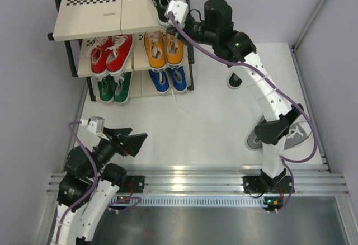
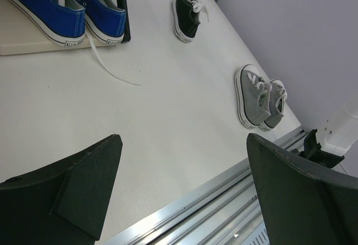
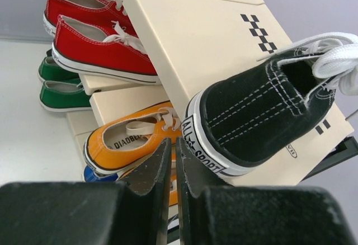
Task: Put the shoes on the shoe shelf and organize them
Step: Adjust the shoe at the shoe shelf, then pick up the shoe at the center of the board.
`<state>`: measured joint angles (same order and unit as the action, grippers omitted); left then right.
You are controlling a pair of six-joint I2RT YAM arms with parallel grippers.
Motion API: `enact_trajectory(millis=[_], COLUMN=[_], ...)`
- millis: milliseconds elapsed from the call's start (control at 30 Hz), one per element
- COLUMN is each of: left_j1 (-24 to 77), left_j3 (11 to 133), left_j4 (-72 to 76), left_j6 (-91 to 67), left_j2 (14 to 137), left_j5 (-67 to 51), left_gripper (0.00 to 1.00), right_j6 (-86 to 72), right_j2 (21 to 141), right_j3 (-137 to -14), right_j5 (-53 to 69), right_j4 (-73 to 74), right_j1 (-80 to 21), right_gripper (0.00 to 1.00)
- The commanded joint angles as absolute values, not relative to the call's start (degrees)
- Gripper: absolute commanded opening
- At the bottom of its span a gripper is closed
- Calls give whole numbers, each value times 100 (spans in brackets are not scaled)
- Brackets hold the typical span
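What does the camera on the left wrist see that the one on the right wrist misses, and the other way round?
Left wrist only: a lone black shoe and the grey pair on the table, beyond the open left gripper. Right wrist only: red pair, green pair and orange shoes on the shelf, a second black shoe on its top board, and the shut right gripper. Both: shelf, table and blue shoes, just a sliver on the right.

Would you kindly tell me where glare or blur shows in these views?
Top view: glare on the metal rail. Left wrist view: even light, the grey shoes sharp. Right wrist view: the right end effector is blurred and dark up close, the black shoe crisp.
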<state>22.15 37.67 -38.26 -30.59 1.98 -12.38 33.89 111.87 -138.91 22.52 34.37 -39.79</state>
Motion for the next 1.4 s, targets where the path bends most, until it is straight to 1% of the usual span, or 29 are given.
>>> enact_trajectory(millis=[0, 133, 267, 467, 600, 667, 700, 733, 767, 800, 867, 900, 1000, 1100, 1200, 1233, 1367], left_j1=[2206, 2197, 2197, 2206, 2206, 2206, 2197, 2197, 2197, 2206, 2206, 2197, 2206, 2206, 2197, 2206, 2197], left_j3=[3735, 3735, 3753, 3753, 3595, 3525, 3490, 3420, 3410, 3393, 3401, 3401, 3401, 3358, 3244, 3217, 3033], left_j4=[-3762, -3762, -3753, -3560, -3270, -3095, -2928, -2822, -2752, -2681, -2558, -2523, -2444, -2365, -2224, -2180, -2083], left_j6=[-3120, -3129, -3190, -3313, -3384, -3445, -3515, -3533, -3559, -3577, -3586, -3586, -3586, -3586, -3647, -3665, -3744], left_j2=[132, 132, 149, 377, 737, 861, 992, 1080, 1168, 1378, 1616, 1843, 2257, 2548, 2706, 2724, 2690], left_j5=[-1257, -1266, -1222, -1248, -1353, -1406, -1441, -1468, -1503, -1546, -1582, -1626, -1722, -1810, -1881, -1916, -1907], left_gripper=[98, 98, 98, 98, 97, 97, 97, 97, 97, 96, 95, 95, 94, 94, 93, 93, 93], right_j6=[3524, 3630, 3709, 4087, 3842, 3605, 3308, 3122, 2920, 2509, 2155, 1762, 1137, 496, -7, -322, -1290], right_j2=[11241, 11189, 10864, 9687, 8696, 8369, 8028, 7850, 7701, 7403, 7208, 7094, 7180, 7617, 8215, 8357, 9218], right_j3=[-14168, -14133, -14045, -13220, -11929, -11350, -10642, -10269, -9892, -9157, -8528, -7969, -7097, -6637, -6600, -6644, -7188], right_j5=[2083, 2223, 2653, 3128, 3304, 3594, 3682, 3770, 3979, 4068, 4210, 4253, 4123, 3649, 3218, 2643, 1443], right_j4=[2892, 3014, 3374, 4139, 4272, 4080, 3939, 3781, 3327, 3113, 2735, 2342, 1770, 1390, 942, 732, 694], right_j1=[-4034, -4034, -4034, -3982, -3710, -3316, -3139, -2964, -2579, -2340, -1762, -1566, -959, -537, -220, -194, -185], right_gripper=[7, 9, 16, 28, 30, 32, 34, 35, 40, 44, 48, 51, 53, 56, 59, 60, 61])
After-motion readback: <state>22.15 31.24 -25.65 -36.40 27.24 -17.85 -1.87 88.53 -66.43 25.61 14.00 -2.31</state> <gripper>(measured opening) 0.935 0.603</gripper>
